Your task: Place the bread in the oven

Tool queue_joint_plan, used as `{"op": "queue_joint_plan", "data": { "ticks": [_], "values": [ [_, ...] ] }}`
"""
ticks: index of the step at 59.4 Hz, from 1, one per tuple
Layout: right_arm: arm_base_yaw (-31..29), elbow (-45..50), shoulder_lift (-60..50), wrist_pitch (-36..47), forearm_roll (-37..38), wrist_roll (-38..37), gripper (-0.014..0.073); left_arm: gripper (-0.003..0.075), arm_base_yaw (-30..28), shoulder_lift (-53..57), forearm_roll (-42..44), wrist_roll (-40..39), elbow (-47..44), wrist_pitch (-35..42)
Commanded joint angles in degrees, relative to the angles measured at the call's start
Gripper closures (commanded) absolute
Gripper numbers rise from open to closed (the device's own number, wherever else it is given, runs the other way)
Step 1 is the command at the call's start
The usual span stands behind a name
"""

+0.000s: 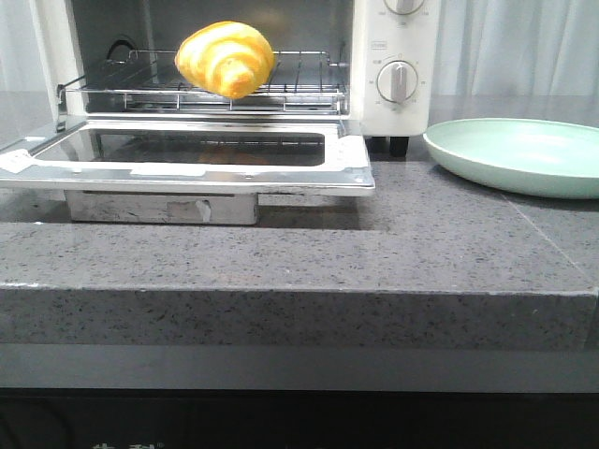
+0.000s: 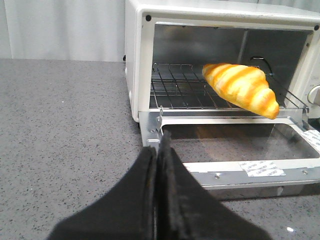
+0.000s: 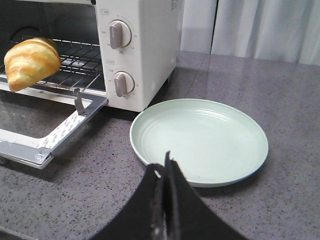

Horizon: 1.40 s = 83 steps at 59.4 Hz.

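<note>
The golden-yellow bread [image 1: 226, 58] lies on the wire rack [image 1: 299, 79] inside the cream-white oven [image 1: 388, 37], near the rack's front edge. The oven's glass door [image 1: 187, 150] hangs open and flat. The bread also shows in the left wrist view [image 2: 242, 87] and in the right wrist view [image 3: 30, 62]. My left gripper [image 2: 159, 150] is shut and empty, back from the door's left corner. My right gripper [image 3: 166, 167] is shut and empty, back from the near rim of the plate. Neither gripper shows in the front view.
A pale green plate [image 1: 524, 154] sits on the grey stone counter [image 1: 374, 253] to the right of the oven; it also shows in the right wrist view [image 3: 200, 137]. The oven's dial knobs [image 1: 398, 82] face front. The open door juts toward the counter's front edge.
</note>
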<state>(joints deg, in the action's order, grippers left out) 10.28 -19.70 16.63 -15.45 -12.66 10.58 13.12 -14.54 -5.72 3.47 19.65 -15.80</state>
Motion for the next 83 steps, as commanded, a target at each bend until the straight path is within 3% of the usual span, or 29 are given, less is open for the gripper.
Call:
{"op": "queue_joint_plan", "data": {
  "ticks": [1, 57, 83],
  "values": [
    [0.1, 0.1, -2.7, 6.1, 0.4, 0.0, 0.0654, 0.0741, -0.1, -0.5, -0.5, -0.2, 1.5, 4.2],
    [0.1, 0.1, -3.6, 8.5, 0.4, 0.0, 0.0654, 0.0741, -0.3, 1.1, 0.0, -0.2, 0.1, 4.4],
    [0.1, 0.1, -3.6, 8.5, 0.4, 0.0, 0.0654, 0.0741, -11.7, 16.0, 0.8, -0.2, -17.0, 6.3]
  ]
}}
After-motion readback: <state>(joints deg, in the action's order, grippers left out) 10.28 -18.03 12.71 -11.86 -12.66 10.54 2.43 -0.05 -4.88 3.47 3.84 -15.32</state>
